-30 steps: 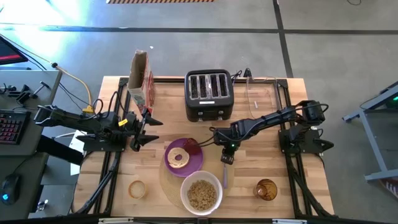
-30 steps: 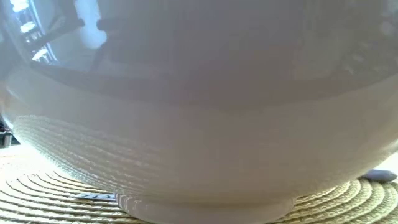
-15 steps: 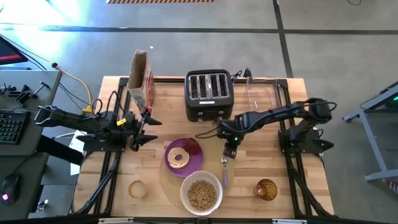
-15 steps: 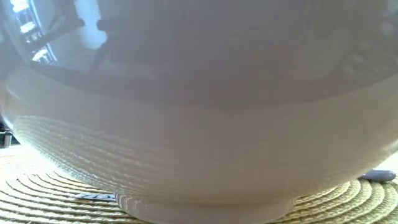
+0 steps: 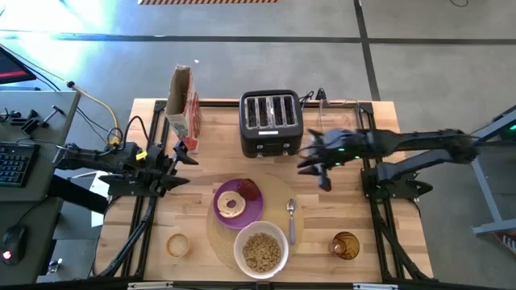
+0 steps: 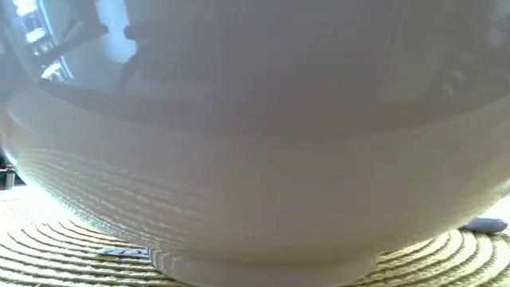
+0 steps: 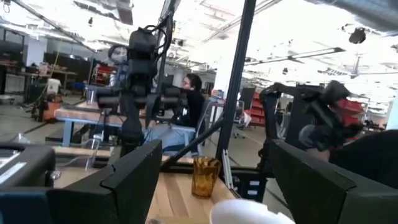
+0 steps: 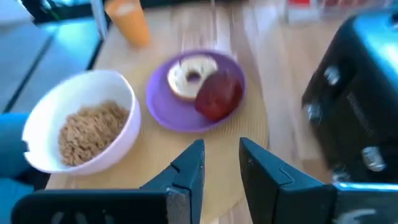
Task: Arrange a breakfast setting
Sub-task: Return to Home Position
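The round tan mat [image 5: 276,200] is laid in the middle of the table [image 5: 314,259], on the side away from the toaster [image 5: 271,122]. The small purple plate [image 5: 219,213] is set on the part of the mat nearest the toaster. The bagel [image 5: 232,205] and the red fruit [image 5: 251,191] are laid on the plate, touching each other. The white bowl [image 5: 240,240] is set on the mat just beside the plate, and it is filled with tan cereal [image 5: 262,252]. The metal spoon [image 5: 291,219] is laid flat at the mat's right edge, near the bowl. The amber glass cup [image 5: 346,245] is stood upright on the bare wood, off the mat, to the right of the spoon. A small orange cup [image 5: 177,244] is stood off the mat on the left side.

The right gripper [image 5: 316,171] is held above the table beside the toaster. Its fingers [image 8: 186,171] are kept a little apart, and nothing is held between them. The left gripper [image 5: 179,167] is held near a cereal box [image 5: 181,101], well apart from the plate. Its fingers [image 7: 140,171] are spread wide, and nothing is gripped.
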You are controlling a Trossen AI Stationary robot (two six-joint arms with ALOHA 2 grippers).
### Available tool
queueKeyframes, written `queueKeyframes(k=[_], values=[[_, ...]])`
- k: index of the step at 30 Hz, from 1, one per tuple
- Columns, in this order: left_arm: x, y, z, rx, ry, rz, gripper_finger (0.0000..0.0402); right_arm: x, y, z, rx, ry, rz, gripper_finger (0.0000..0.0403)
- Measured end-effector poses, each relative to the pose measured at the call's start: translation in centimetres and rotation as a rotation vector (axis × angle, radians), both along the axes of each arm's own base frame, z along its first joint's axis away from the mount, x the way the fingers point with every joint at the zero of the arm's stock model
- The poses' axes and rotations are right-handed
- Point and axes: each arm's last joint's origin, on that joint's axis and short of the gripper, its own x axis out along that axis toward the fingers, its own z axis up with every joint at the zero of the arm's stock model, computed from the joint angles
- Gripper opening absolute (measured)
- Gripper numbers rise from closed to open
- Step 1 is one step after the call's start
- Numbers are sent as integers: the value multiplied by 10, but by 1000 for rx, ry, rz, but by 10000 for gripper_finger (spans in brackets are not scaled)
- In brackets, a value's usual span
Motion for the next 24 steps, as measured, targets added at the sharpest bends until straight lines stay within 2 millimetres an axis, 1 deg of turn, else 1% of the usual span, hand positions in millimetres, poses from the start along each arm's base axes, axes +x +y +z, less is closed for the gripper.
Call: queueKeyframes(k=[3,6,9,12,17,24], values=[[-5,1,-1,0,8,0,287,-28,-1,-8,7,-114,-26,80],[-9,1,-3,3,19,-5,287,-54,-2,-16,59,-227,-69,80],[-12,2,-6,10,39,-4,287,-75,-2,-24,78,-322,-68,80],[-14,2,-9,33,60,0,287,-91,-2,-34,82,-397,-65,80],[-15,2,-13,79,84,8,287,-107,-2,-47,98,-441,-68,80],[-14,2,-19,160,127,20,287,-116,-2,-65,99,-448,-68,80]])
